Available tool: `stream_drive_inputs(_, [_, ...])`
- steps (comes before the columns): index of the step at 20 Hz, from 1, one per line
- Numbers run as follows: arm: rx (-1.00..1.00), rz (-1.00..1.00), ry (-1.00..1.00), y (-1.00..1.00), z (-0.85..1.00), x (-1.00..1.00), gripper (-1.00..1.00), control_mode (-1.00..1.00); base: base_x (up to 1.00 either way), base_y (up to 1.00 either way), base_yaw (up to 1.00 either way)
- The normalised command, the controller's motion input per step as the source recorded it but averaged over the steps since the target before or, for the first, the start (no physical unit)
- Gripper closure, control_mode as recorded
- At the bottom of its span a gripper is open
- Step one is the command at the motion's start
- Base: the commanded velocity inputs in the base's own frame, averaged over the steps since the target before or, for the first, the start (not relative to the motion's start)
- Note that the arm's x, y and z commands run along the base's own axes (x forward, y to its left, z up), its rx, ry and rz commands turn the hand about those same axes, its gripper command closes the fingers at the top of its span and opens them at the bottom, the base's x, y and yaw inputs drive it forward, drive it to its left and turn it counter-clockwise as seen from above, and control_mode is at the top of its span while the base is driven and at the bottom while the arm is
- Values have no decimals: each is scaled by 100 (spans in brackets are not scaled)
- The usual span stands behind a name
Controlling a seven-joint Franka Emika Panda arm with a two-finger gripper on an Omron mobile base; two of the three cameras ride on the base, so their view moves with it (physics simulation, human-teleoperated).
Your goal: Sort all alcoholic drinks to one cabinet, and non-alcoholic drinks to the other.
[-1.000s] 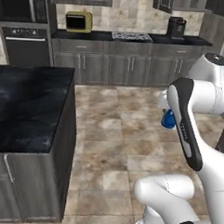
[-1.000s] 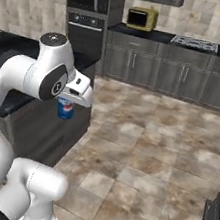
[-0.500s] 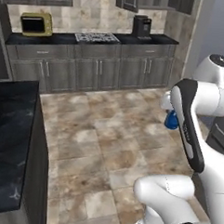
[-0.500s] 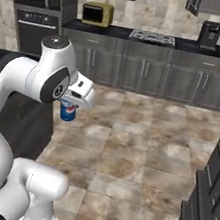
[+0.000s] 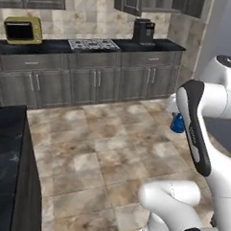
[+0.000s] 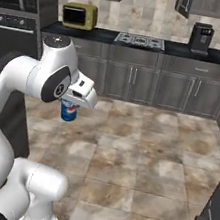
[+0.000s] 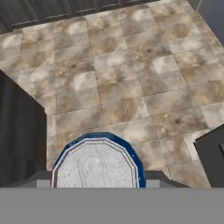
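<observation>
A small blue soda can [image 6: 69,112] with a red-and-white mark hangs above the tiled floor, and my gripper [image 6: 71,106] is shut on it from above. From the left base the can [image 5: 177,123] peeks out beside the white forearm. In the hand view the can's silver top [image 7: 96,165] sits between my two dark fingertips [image 7: 40,178]. Grey wall cabinets [image 6: 210,5] run along the top of the far wall, one with a door open.
A dark counter [image 5: 92,48] on the far wall carries a yellow microwave [image 5: 20,30], a stove top [image 5: 92,43] and a black coffee machine [image 5: 144,30]. A black-topped island [image 5: 4,169] stands at the left. Tiled floor [image 6: 150,154] lies open ahead.
The whole scene has slid leftward in both base views, so the base has turned to the right. The can stays in the gripper at the same height.
</observation>
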Motion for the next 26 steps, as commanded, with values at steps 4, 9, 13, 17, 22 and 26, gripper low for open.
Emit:
stream_drive_inputs(4, [0, 0, 0, 0, 0, 0, 100, 100, 100, -36, -4])
stream_drive_inputs(9, [0, 0, 0, 0, 0, 0, 100, 100, 100, -46, 0])
stream_drive_inputs(13, [0, 0, 0, 0, 0, 0, 100, 100, 100, -63, 2])
stream_drive_inputs(17, [0, 0, 0, 0, 0, 0, 100, 100, 100, -72, 9])
stream_drive_inputs(22, [0, 0, 0, 0, 0, 0, 100, 100, 100, -68, 8])
stream_drive_inputs(26, [0, 0, 0, 0, 0, 0, 100, 100, 100, -63, 4])
